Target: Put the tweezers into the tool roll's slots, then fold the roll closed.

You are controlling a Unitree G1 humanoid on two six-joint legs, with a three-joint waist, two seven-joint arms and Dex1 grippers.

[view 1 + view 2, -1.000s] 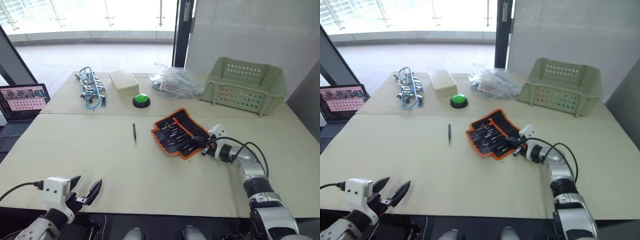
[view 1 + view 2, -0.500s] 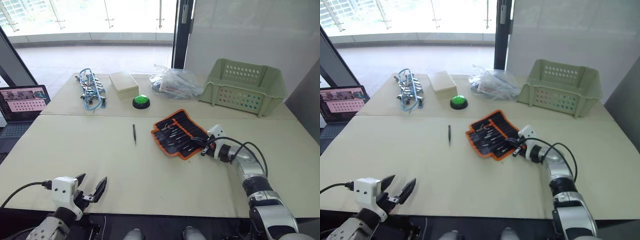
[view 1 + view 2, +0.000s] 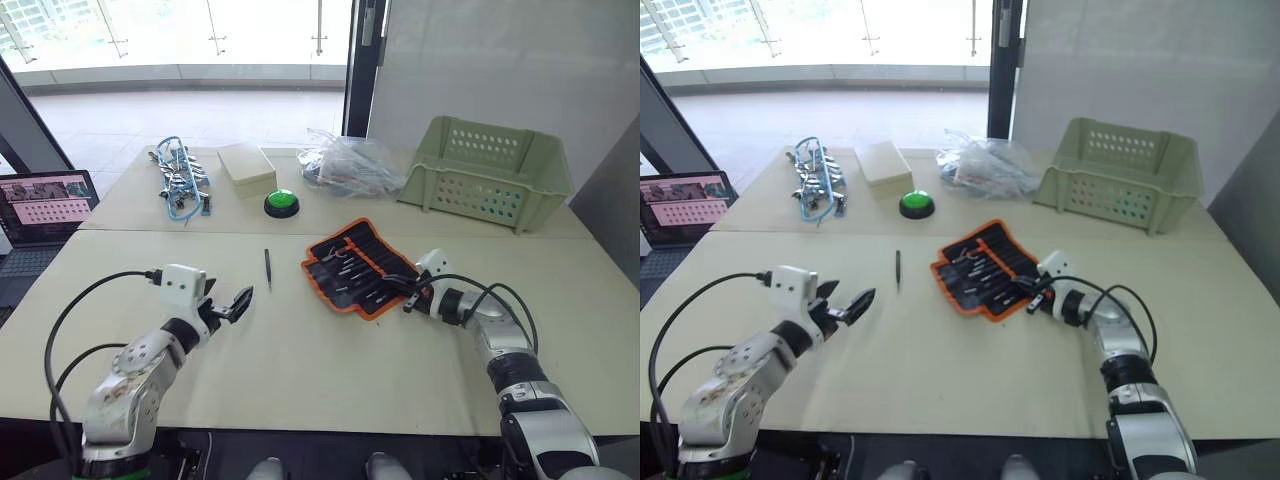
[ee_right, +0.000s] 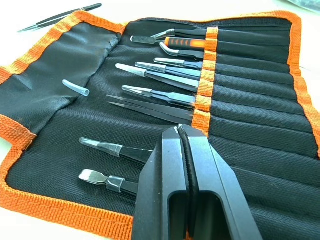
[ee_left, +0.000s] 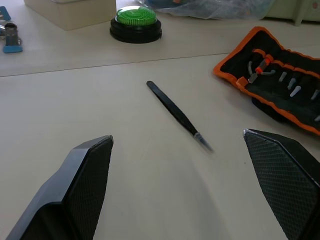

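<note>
Left end effector: (image 5: pixel 175 165) fingers spread wide, nothing between them, above the table (image 3: pixel 300 380), pointed toward the loose tweezer.
Right end effector: (image 4: pixel 181 131) fingers pressed together, nothing visibly held, tips over the right part of the tool roll.
Loose tweezer: (image 5: pixel 178 115) 1 slim black tweezer flat on the table, between the left end effector and the tool roll, apart from both.
Tool roll: (image 3: pixel 358 264) unfolded and flat on the table, inner face up, orange edging all round.
Slots: (image 4: pixel 250 107) a row of narrow black pockets beside an orange band; several tweezers (image 4: pixel 160 75) sit in them with their tips lying out across the open flap.
Green button: (image 3: pixel 282 202) beyond the loose tweezer, on the far table.
Basket: (image 3: pixel 490 170) pale green, at the far right.
Rack: (image 3: pixel 180 178) blue frame with silver clips at the far left, near a beige box (image 3: pixel 247 165).
Plastic bag: (image 3: pixel 350 165) crumpled, between the box and the basket.
</note>
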